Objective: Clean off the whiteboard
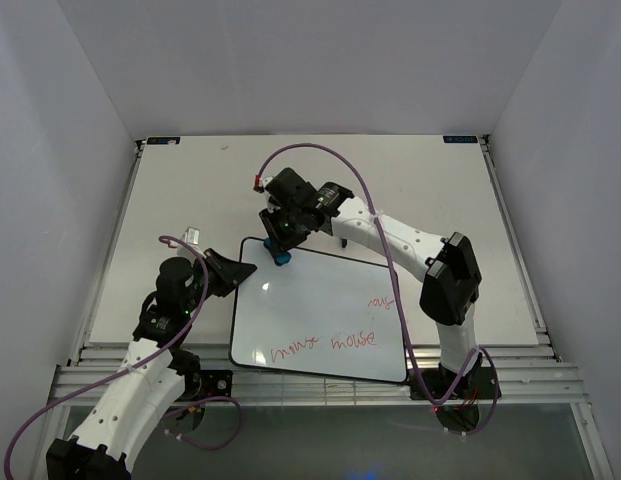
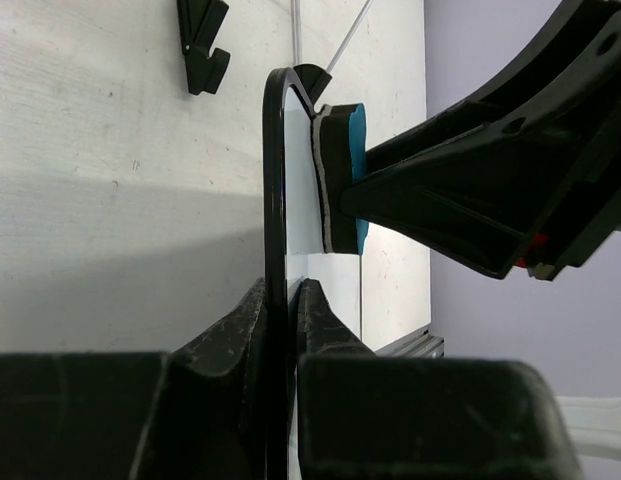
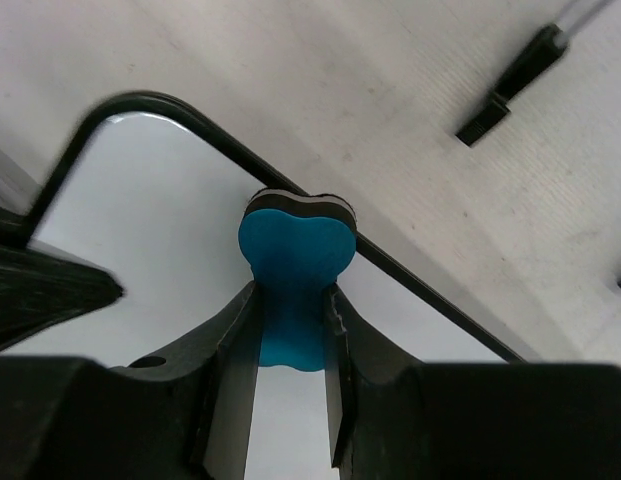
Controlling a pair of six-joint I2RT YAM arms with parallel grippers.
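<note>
A: How does the left side look?

B: The left end effector [image 1: 233,273] is pinching the left rim of the whiteboard [image 1: 320,300], which is held up at a tilt over the counter [image 1: 190,190] between the two arms.

A: And further right?

B: The right end effector [image 1: 280,246] is clamped on the eraser [image 1: 280,258], with its pad against the board's far-left corner. The red writing [image 1: 335,342] sits nearer the arms, toward the right.

A: So what is the best way to wipe?

B: Probably even pressure and overlapping strokes toward those words. The left grip should stay firm so the board cannot slide.
</note>
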